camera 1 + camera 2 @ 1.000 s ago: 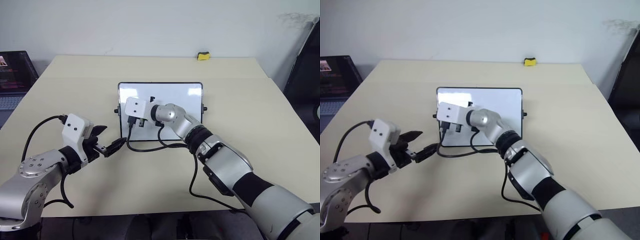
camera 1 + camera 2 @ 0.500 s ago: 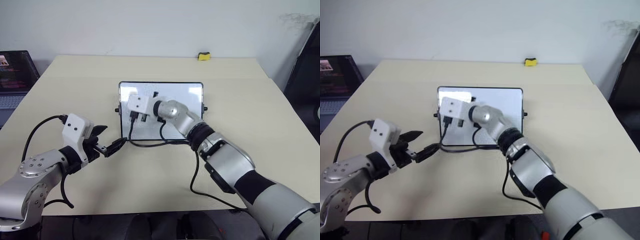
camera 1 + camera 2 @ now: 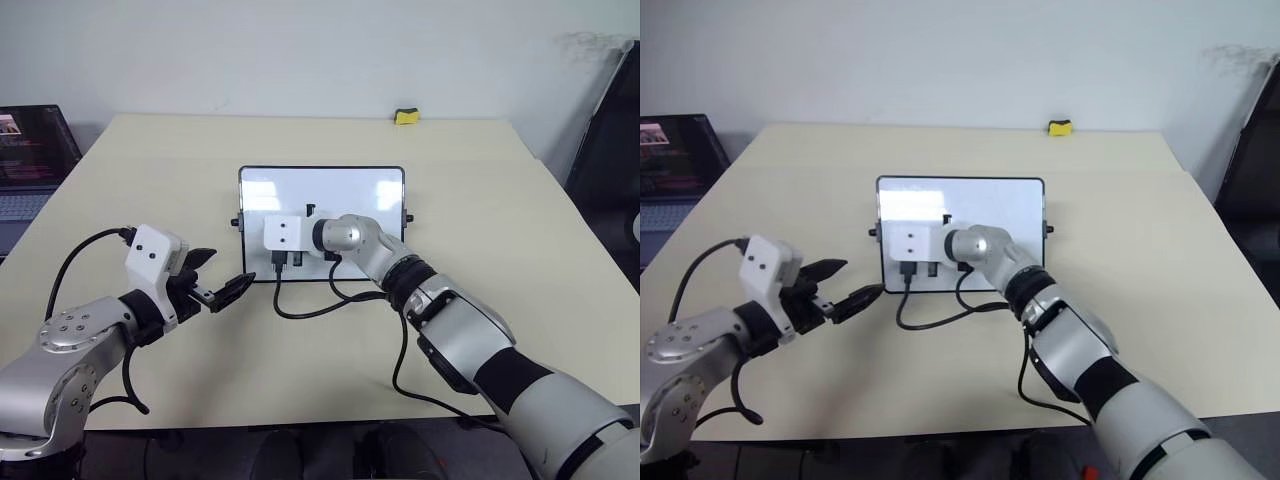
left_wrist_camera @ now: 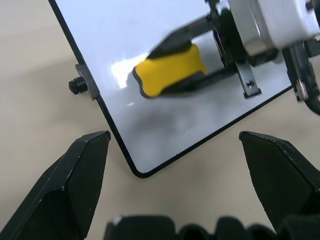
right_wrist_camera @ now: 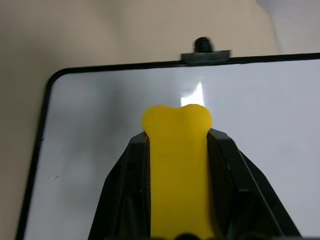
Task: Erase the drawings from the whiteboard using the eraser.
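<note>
The whiteboard [image 3: 352, 192] stands tilted in the middle of the table, a black knob [image 5: 202, 44] on its short side. My right gripper [image 5: 177, 141] is shut on the yellow eraser [image 4: 169, 69] and holds it against the board's near left part, pointing at the left short side. In the head views the white wrist box [image 3: 283, 232] covers the eraser. The drawings are out of view; the bare white that shows carries only a faint grey smudge [image 4: 160, 120]. My left gripper [image 3: 222, 275] hangs open and holds nothing, just off the board's near left corner.
A second small yellow-and-black block [image 3: 406, 114] sits at the table's far edge. A laptop [image 3: 30, 150] stands off the table's left side. A black cable [image 3: 310, 305] from the right wrist loops over the table in front of the board. A dark panel [image 3: 612, 130] stands at the right.
My right gripper carried the eraser toward the board's far edge, then swept it back to the near edge and a little to the right. The left arm stayed still.
</note>
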